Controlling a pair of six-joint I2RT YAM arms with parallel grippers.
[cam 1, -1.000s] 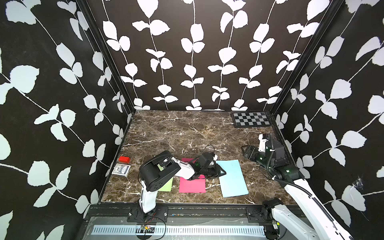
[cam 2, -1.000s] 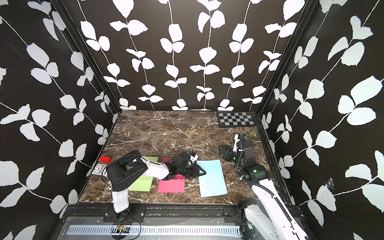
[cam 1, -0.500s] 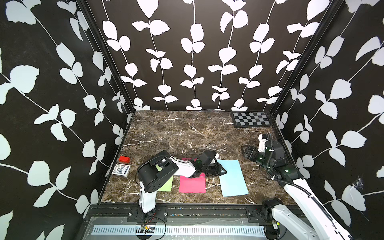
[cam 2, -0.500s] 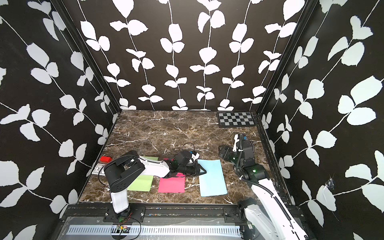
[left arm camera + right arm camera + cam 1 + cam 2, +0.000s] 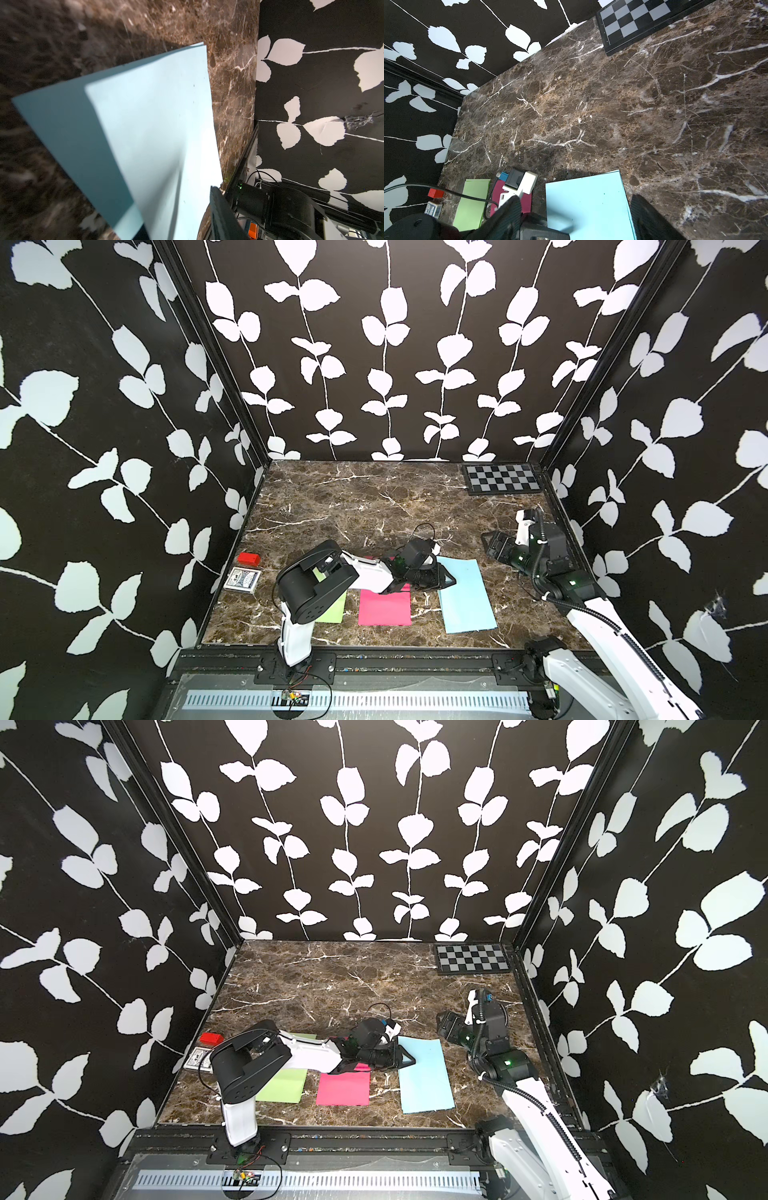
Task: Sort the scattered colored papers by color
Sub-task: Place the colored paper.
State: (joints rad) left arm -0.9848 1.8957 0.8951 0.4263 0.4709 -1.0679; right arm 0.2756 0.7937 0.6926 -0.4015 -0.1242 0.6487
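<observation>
Blue paper (image 5: pixel 467 597), pink paper (image 5: pixel 384 608), green paper (image 5: pixel 332 612)

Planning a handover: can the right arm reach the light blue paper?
Probably yes: light blue paper lies near the right end effector, that side bare; left end effector crowds only the opposite edge.

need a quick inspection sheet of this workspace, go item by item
surface: brown marble table, no spills seen
job's things: light green paper, pink paper, light blue paper side by side near the front edge, gaps between
clutter: red block and patterned card box by the left wall; checkerboard panel in the far right corner
grippers: left gripper low at the blue paper's edge, opening unclear; right gripper open, empty
cables: black cable loops over the left wrist
surroundings: black leaf-patterned walls on three sides
</observation>
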